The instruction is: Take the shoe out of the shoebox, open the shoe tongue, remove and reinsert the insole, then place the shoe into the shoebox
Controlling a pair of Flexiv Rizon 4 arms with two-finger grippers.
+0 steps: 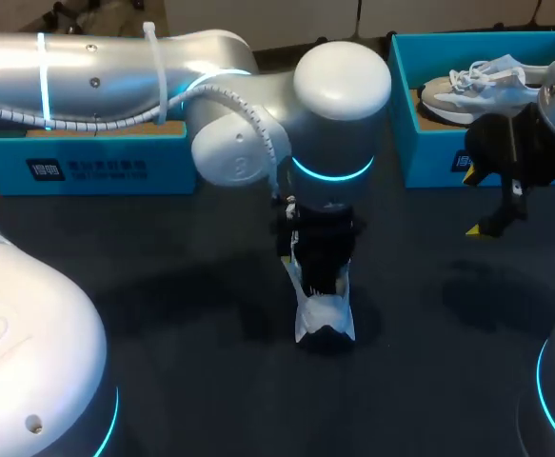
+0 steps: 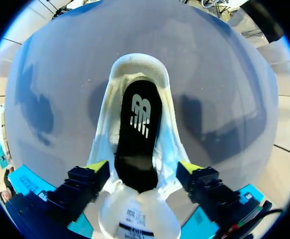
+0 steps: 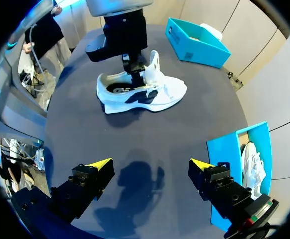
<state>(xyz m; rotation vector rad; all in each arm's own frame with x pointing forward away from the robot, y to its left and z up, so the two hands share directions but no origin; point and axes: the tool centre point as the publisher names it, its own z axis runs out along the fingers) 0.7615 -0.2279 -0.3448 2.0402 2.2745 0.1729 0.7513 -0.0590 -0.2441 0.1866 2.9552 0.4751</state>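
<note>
1. Head view. The left pincer [image 1: 320,271] stands over the middle of the bench [image 1: 163,286], down on a white shoe [image 1: 325,319] that rests there. The right pincer [image 1: 496,217] hangs just in front of the shoebox [image 1: 429,157]. This is an open teal box at the far right edge, and it holds a second shoe [image 1: 472,81], pale grey with its laces up. A second teal box [image 1: 96,167] sits at the far left, and the left arm hides its contents.
2. Left wrist view. The left pincer pinches the shoe across its upper, with one yellow tip against each side. The black insole [image 2: 137,134] lies inside the shoe. The tongue [image 2: 137,214] is folded back toward the pincer.
3. Right wrist view. The right pincer is spread wide over bare bench. The shoe stands sole down, well ahead of it. The shoebox with the second shoe lies just beside the right pincer. The second teal box lies beyond the shoe and has something white behind it that cannot be identified.
</note>
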